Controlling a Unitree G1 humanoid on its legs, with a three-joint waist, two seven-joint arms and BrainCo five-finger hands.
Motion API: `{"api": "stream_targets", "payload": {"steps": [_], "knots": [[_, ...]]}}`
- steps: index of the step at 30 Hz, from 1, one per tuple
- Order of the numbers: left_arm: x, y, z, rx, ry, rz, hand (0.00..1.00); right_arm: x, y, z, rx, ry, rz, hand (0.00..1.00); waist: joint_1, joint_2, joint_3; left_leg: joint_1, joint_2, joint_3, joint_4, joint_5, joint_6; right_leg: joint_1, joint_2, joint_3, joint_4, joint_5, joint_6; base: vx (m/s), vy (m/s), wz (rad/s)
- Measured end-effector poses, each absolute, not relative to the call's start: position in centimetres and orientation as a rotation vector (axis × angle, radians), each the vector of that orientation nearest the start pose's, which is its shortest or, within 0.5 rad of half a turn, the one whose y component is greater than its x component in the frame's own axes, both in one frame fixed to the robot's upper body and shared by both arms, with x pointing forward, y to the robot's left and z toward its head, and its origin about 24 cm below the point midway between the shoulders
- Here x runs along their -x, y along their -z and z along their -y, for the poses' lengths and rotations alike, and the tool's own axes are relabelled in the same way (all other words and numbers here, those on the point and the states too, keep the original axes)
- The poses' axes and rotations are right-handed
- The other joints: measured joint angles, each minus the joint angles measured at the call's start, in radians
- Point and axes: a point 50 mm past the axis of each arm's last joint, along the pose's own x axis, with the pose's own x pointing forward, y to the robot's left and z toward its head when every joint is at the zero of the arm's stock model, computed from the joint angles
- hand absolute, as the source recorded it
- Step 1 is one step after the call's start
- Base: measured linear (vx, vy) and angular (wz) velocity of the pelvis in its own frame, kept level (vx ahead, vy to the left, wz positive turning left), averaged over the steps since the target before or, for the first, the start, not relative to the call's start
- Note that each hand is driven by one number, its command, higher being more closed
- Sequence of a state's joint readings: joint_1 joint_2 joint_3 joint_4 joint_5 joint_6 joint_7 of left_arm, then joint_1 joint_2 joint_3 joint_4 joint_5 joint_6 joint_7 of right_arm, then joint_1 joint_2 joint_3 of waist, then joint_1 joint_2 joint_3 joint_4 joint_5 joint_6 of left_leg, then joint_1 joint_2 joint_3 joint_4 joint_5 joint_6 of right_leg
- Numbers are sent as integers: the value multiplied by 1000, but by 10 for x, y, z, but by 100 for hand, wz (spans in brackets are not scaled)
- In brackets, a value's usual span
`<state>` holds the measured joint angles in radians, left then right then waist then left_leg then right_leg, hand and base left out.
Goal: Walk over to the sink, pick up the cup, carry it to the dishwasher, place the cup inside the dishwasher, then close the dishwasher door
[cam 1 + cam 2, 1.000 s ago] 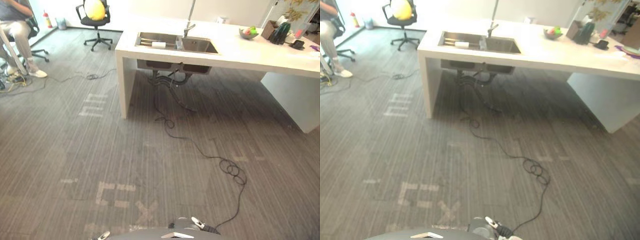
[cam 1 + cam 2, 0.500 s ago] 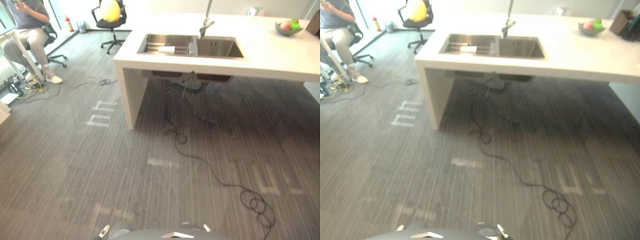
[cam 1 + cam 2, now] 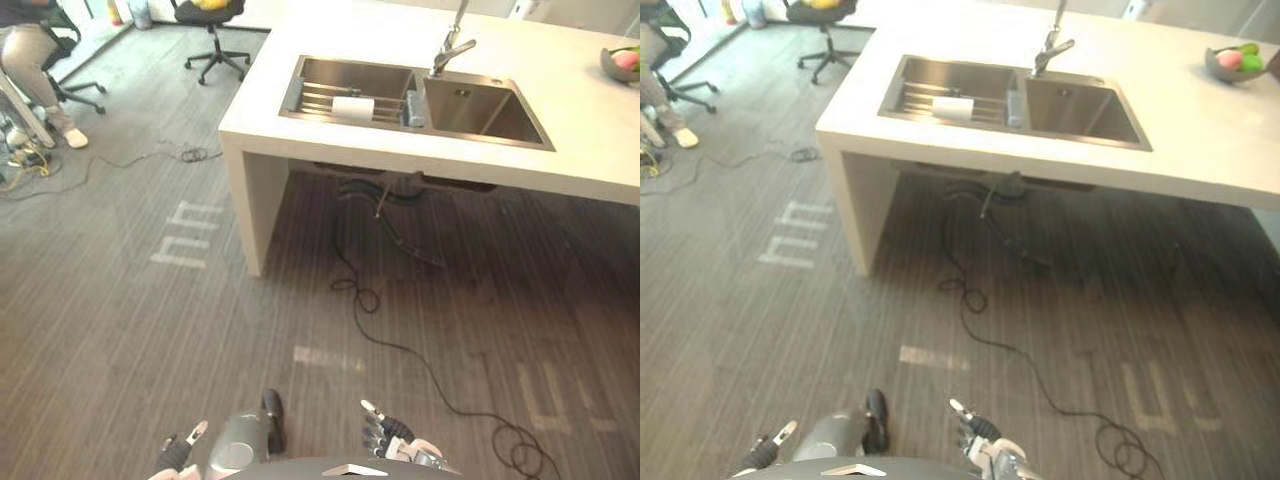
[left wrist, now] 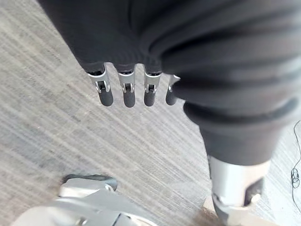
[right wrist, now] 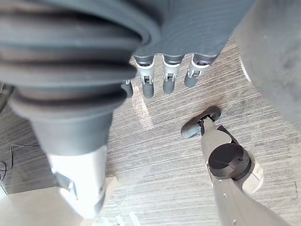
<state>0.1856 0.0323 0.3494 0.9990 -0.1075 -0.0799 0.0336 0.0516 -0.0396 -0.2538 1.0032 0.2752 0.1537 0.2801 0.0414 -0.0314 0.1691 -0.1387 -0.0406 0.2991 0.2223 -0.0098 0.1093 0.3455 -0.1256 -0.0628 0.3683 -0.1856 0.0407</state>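
Closing on the sink (image 3: pixel 415 95) looks like the step in hand, with the robot standing well apart from the white counter (image 3: pixel 300 135) on grey carpet. To do it well, it should probably line up with the left basin, where the white cup (image 3: pixel 352 107) sits on a ribbed rack, apparently on its side, just beside the divider and left of the faucet (image 3: pixel 450 45). Stopping square to the counter's front edge, near its left end, would likely leave the cup within an easy reach. The left hand (image 4: pixel 124 92) hangs low with its fingers straight and relaxed over the carpet, holding and touching nothing. The right hand (image 5: pixel 169 77) hangs the same way, fingers loose and empty. A fruit bowl (image 3: pixel 622 62) stands far along the counter, well apart from the sink.
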Motion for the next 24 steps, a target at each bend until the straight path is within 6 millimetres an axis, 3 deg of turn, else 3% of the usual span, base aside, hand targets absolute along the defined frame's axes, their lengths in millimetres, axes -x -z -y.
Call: {"api": "stream_targets", "payload": {"steps": [1,2,3,4,5,6,8,9,10,12,13,14,15,16,17,18,19,20,21,24], "knots": [[-58,161,-216,191,-493,-1067,0,-103,159,182,-524,150,-1083,0,-1,-5,-7,13,-10,-3,1,-13,0,-9,-8,3,42,15,11,298,154,23],[-59,161,-217,171,-476,-1070,0,-99,160,187,-514,162,-1086,0,-2,-11,-19,46,-28,-6,-9,-36,2,-59,-27,12,178,67,61,250,146,16],[-59,161,-216,149,-450,-1079,0,-101,158,192,-502,169,-1070,0,-13,-9,-20,102,-43,-14,-46,-47,8,-124,-41,27,339,191,119,217,140,14],[-59,161,-216,136,-435,-1082,0,-103,157,195,-496,169,-1061,0,-19,-2,-23,132,-48,-21,-69,-50,10,-158,-49,25,420,257,132,177,123,6],[-60,160,-218,117,-418,-1078,0,-107,155,201,-477,170,-1042,0,-20,4,-19,189,-60,-23,-114,-53,9,-256,-82,5,613,263,103,226,89,-3],[-62,160,-219,101,-413,-1071,0,-110,153,206,-462,171,-1022,0,-22,-10,-14,243,-64,-23,-151,-59,6,-360,-118,-49,756,210,40,223,78,-11],[-65,158,-221,74,-415,-1054,0,-116,149,216,-433,166,-997,0,-38,-10,-15,298,-61,-25,-196,-63,-6,-501,-144,-121,806,121,-2,252,62,-2],[-69,157,-222,48,-406,-1037,0,-121,147,219,-430,165,-977,0,-52,-15,-14,328,-57,-25,-215,-69,-21,-566,-148,-164,732,52,19,203,25,9],[-72,156,-221,41,-406,-1023,0,-123,146,220,-439,169,-969,0,-60,-15,-14,338,-51,-26,-215,-77,-33,-583,-142,-187,664,27,22,7,-21,20],[-101,148,-215,19,-395,-909,0,-124,146,219,-482,193,-951,0,-80,-2,-6,368,-13,-46,-187,-111,-56,-583,-90,-252,295,14,19,-228,-19,34],[-142,124,-211,-5,-372,-707,0,-123,148,211,-507,186,-952,0,-88,2,-2,376,17,-61,-151,-154,-88,-543,-34,-253,-87,109,21,-138,-56,33],[-178,95,-202,-56,-332,-512,0,-124,148,207,-510,173,-950,0,-91,0,3,401,28,-77,-129,-194,-116,-524,-21,-242,-239,191,10,-29,-86,28],[-191,81,-197,-78,-319,-427,0,-124,147,208,-501,161,-948,0,-95,0,6,415,33,-82,-118,-216,-123,-522,-22,-235,-253,204,1,227,-159,13],[-212,48,-192,-110,-325,-244,0,-123,146,207,-473,125,-945,0,-98,-4,6,436,36,-87,-96,-268,-126,-518,-26,-209,-246,210,-4,380,-228,11],[-227,15,-187,-131,-356,-70,0,-124,143,210,-466,111,-928,0,-105,4,6,449,55,-105,-73,-314,-143,-526,-19,-206,-187,300,-33,467,-270,19],[-233,0,-184,-144,-370,9,0,-124,142,213,-462,110,-919,0,-119,8,1,457,76,-116,-68,-330,-151,-531,-6,-219,-149,298,-52,510,-246,24],[-238,-19,-180,-170,-404,106,0,-124,141,220,-446,118,-919,0,-125,63,-12,460,116,-124,-61,-342,-167,-543,28,-236,-106,234,-56,536,-246,9],[-242,-48,-181,-207,-465,253,0,-122,140,228,-436,128,-922,0,-118,86,-16,450,145,-152,-19,-332,-183,-559,51,-241,-59,177,-72,564,-276,-13],[-239,-67,-182,-239,-522,350,0,-121,140,228,-441,130,-931,0,-112,86,-15,430,157,-175,51,-307,-195,-551,62,-238,-46,148,-77,575,-362,-23],[-220,-126,-178,-280,-644,670,0,-111,145,222,-460,121,-997,0,-91,98,-1,185,233,-264,657,-163,-288,-394,123,-238,-125,95,-97,394,-291,-5]]}}
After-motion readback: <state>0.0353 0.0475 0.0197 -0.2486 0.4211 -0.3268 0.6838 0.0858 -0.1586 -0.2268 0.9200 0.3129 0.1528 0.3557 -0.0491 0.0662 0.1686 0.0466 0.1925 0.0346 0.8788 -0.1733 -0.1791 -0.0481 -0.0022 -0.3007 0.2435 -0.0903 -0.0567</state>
